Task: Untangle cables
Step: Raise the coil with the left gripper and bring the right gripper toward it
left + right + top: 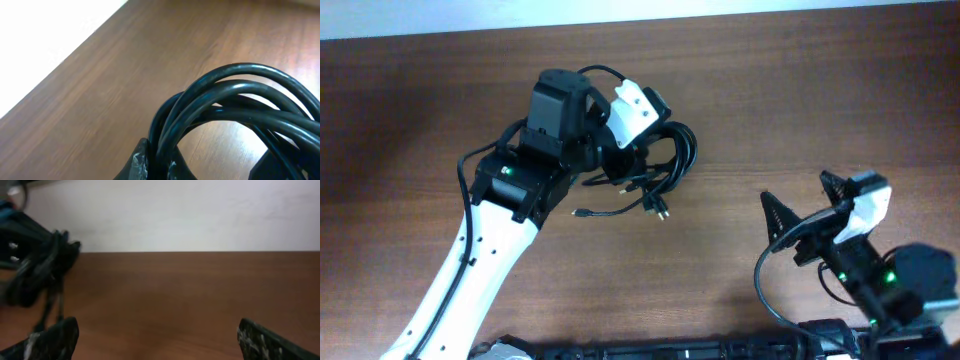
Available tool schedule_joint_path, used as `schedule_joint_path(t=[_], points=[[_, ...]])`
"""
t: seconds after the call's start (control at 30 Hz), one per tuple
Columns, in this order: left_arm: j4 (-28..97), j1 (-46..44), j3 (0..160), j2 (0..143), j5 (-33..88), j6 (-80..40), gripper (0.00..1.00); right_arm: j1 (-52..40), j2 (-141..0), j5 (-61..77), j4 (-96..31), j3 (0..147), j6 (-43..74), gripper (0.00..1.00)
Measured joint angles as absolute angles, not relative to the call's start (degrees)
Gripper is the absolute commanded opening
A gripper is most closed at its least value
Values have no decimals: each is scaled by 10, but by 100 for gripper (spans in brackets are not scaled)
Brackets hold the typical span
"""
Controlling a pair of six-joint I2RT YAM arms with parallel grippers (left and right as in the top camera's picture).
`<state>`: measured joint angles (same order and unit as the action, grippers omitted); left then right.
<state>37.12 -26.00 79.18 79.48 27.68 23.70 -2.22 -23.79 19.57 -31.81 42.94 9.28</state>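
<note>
The left gripper (156, 162) is clamped nearly shut on the cables (240, 90). In its wrist view the dark fingertips (137, 162) pinch the black strands at the bottom edge. From that pinch, several glossy loops arch up and away to the gripper's right. From overhead the bundle (665, 160) sits right at the left gripper (625, 150), partly hidden beneath the white wrist housing. The loops bulge out past the fingers on the side away from the arm. A few loose ends with small plugs (582, 212) trail back from the gripper toward the arm's base side, over the brown wooden table (800, 90).

The right gripper (800, 200) stands spread wide with nothing between its fingers (55, 337). It is well apart from the cables. In its wrist view the bundle (40, 270) shows blurred, far ahead and off to its left, with thin strands hanging down from it.
</note>
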Motion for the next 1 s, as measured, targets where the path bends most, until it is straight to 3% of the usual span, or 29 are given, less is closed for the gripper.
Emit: schedule_joint_path(t=[0.43,0.63,1.0], points=[[323,-260,792,795,419,277,0,-22,-281,419,-267,474,119,99],[319,-260,792,795,459,303,0,-22,-281,446,-220,474,196,100],[286,-270,792,795,468,307,0,-22,-320,467,-198,475,271,92]])
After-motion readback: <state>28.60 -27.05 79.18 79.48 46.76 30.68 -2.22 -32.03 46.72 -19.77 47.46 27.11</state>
